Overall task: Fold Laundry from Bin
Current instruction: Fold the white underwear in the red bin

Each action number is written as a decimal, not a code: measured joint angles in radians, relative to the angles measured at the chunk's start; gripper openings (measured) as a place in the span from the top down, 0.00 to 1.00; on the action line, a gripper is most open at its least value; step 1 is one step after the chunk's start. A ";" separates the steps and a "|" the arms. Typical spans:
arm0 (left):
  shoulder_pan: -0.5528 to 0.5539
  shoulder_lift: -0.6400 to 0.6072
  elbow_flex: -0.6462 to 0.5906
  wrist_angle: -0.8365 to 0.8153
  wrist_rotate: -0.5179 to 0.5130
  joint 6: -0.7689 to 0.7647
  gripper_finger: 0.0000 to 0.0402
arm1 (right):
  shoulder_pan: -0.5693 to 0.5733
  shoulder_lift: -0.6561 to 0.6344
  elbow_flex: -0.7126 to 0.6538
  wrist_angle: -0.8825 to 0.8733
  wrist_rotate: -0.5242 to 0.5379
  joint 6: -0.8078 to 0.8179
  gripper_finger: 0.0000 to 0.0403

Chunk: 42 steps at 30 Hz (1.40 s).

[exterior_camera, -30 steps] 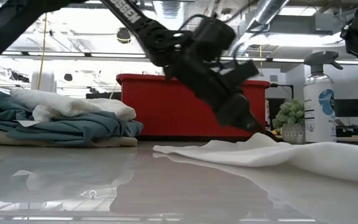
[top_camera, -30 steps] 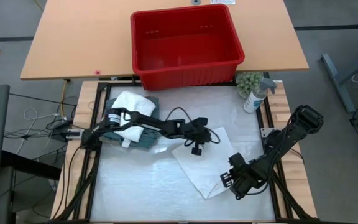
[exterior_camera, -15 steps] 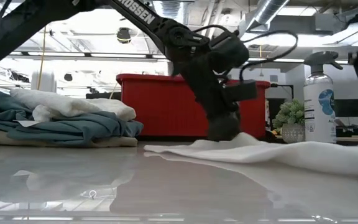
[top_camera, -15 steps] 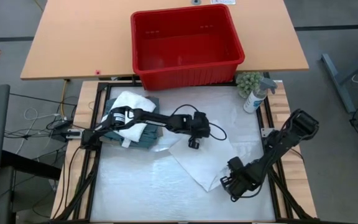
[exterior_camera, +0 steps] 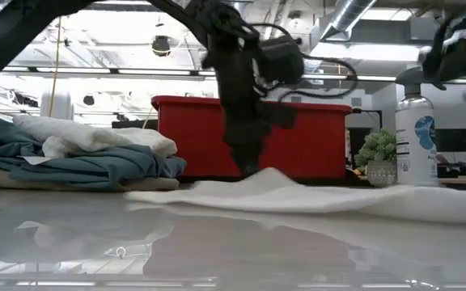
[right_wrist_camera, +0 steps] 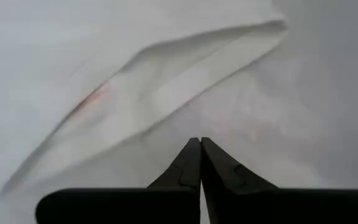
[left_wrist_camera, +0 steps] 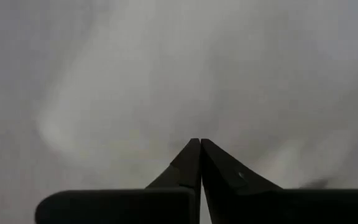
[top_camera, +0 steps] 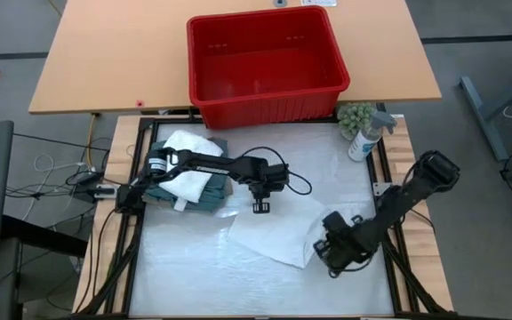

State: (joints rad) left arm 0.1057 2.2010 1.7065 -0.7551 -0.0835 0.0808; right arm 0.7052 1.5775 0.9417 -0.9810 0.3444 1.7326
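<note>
A white cloth (top_camera: pixel 278 233) lies rumpled on the middle of the work table. My left gripper (top_camera: pixel 260 207) points down at the cloth's far left part and is shut on it. My right gripper (top_camera: pixel 325 256) is shut at the cloth's near right edge. At the table's left a white garment (top_camera: pixel 188 153) rests on a teal one (top_camera: pixel 210 197), and the low view shows a beige layer (exterior_camera: pixel 71 185) under both. The red bin (top_camera: pixel 269 107) stands on the wooden table beyond the far edge. My left gripper pinches the white cloth between its two shut fingers (exterior_camera: pixel 249 166) from above, pointing down. The cloth rises to a low peak (exterior_camera: pixel 257 175) at the fingertips, and the rest lies on the table. My right gripper is shut at the cloth's near right edge (top_camera: pixel 314 258), slanting down from the table's right. A folded-over edge (right_wrist_camera: pixel 166 81) lies just ahead of its fingers. The fingertips hide the place of contact.
A spray bottle (top_camera: pixel 364 142) and a small potted plant (top_camera: pixel 356 116) stand at the work table's far right corner. Bare table surface lies along the near edge (top_camera: pixel 238 284).
My left gripper has gone toward the table's left edge and tipped from a slant to pointing nearly straight down. It has drawn the cloth's far part leftward along the table, so the cloth reaches farther left and its peak sits farther left. The near right edge stays by my right gripper.
</note>
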 joint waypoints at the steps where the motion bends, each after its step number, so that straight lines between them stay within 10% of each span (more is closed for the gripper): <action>1: 0.003 -0.025 -0.001 -0.005 0.015 -0.011 1.00 | 0.006 -0.024 -0.001 0.019 0.035 -0.071 0.92; 13: 0.018 -0.241 0.008 -0.066 0.025 -0.013 1.00 | -0.009 -0.040 0.009 0.631 0.051 -1.095 0.81; 25: 0.001 -0.270 -0.020 -0.101 0.045 0.106 1.00 | -0.026 0.143 0.093 0.638 0.038 -1.314 0.26; 42: 0.007 -0.279 -0.336 0.306 0.142 0.150 1.00 | -0.008 0.274 0.122 0.555 0.086 -1.250 0.33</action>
State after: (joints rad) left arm 0.1131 1.9218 1.3703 -0.4489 0.0588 0.2312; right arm 0.6977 1.8518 1.0641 -0.4258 0.4302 0.4825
